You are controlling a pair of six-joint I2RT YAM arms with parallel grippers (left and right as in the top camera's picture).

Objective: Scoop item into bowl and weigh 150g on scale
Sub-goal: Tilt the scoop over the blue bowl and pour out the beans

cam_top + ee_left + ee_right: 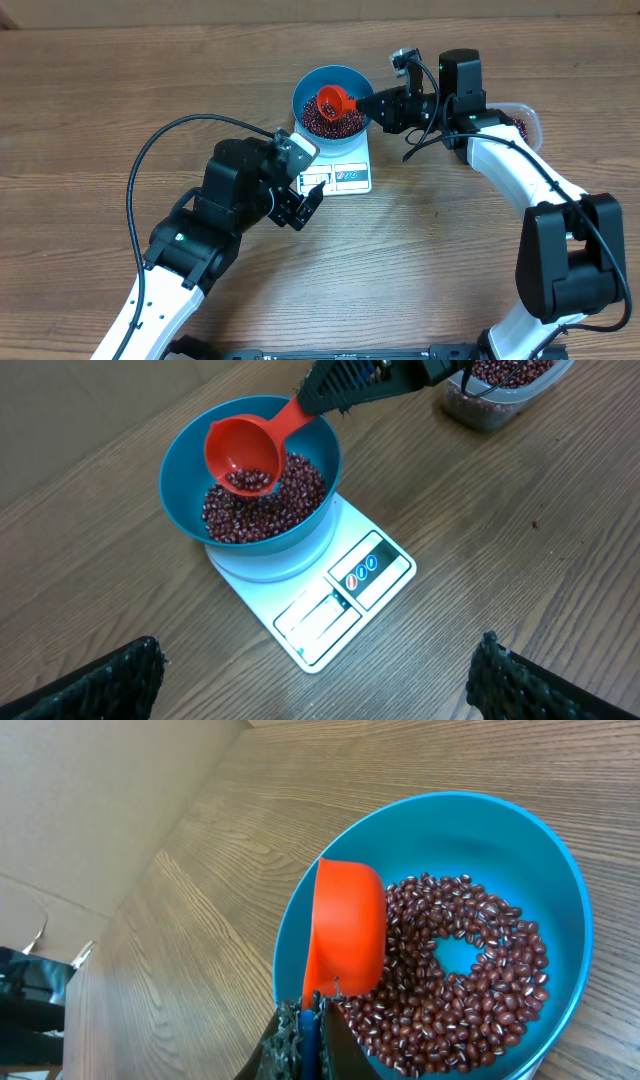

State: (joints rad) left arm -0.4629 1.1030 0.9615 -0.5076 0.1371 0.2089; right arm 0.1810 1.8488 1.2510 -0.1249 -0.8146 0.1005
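Overhead: bowl (303, 88) sits on scale (350, 172), upper middle of frame, beans (322, 124) heaped inside. Right gripper (383, 105) holds scoop (332, 100), cup over bowl centre. Scoop's long axis runs left-right, cup at left end, gripper at right end. Tub (527, 118) at far right, mostly hidden behind right arm (520, 170). Left gripper (306, 200) raised at scale's left edge, touching nothing.

Left wrist: left fingers (125, 675) wide apart at bottom corners, empty. Scoop tilted above the bean pile, a few beans in its cup. Scale display too small to read. Tub upper right, beans in it.

Right wrist: fingers (290, 1040) pinched together on red handle (310, 1035) at bottom edge. Cup on its side over bowl's left half. Beans ring a bare blue patch.

Judgement: dumping a load. Tub lies right of bowl, roughly along scoop's axis, right arm nearer, so a refill means pulling back rightward.
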